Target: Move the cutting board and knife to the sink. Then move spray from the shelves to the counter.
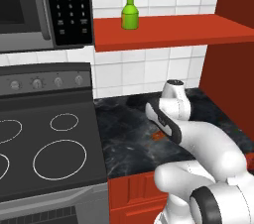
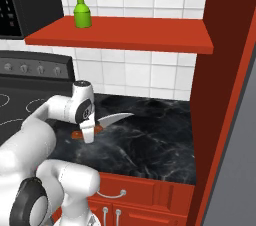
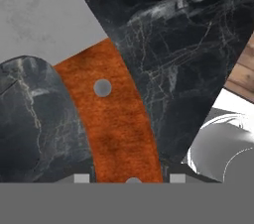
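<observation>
Spanning the space under the thick red slab shelf (image 2: 125, 34) lies the black white-veined marble surface (image 2: 150, 145); on the shelf stands the green trigger spray bottle (image 2: 82, 6); on the surface lies the small reddish-handled, silver-bladed knife (image 2: 111, 118), its handle between the jaws, grasp uncertain.

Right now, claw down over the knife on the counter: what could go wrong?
1. The claw straddles the middle of the knife handle, but the blade may still tip or swing on lifting.
2. The knife lies flat on the counter; the fingertips could scrape the marble.
3. Nothing shows a firm grip yet, so it could slip.
</observation>
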Motion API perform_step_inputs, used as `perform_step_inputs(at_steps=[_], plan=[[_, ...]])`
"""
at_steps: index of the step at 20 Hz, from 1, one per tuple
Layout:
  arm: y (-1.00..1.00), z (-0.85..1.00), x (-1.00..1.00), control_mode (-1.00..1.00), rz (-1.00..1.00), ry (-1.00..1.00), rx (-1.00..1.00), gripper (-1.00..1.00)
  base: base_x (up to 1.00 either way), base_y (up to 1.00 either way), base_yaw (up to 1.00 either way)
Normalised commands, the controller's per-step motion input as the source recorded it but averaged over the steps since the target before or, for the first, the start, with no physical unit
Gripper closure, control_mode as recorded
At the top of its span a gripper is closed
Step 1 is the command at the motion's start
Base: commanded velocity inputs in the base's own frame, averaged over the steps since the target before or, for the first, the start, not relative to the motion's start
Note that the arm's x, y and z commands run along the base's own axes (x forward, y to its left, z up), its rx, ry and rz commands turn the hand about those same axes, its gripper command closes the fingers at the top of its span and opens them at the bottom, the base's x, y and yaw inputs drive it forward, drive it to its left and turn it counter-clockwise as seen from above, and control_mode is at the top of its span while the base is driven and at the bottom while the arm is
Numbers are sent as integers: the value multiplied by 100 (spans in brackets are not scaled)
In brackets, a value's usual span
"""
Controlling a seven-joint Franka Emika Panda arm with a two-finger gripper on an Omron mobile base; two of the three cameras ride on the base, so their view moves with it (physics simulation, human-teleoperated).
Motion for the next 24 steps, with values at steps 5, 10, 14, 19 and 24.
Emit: perform_step_inputs(at_steps=[5, 10, 14, 19, 24], plan=[[0, 35, -12, -100, 0, 8, 0, 100, 0, 0, 0], [-1, 31, -28, -100, 0, 0, 0, 100, 0, 0, 0], [-1, 35, -24, -100, 0, -5, 0, 100, 0, 0, 0], [-1, 9, -9, -100, 0, -8, 0, 100, 0, 0, 0], [0, 0, 0, -100, 0, 0, 0, 100, 0, 0, 0]])
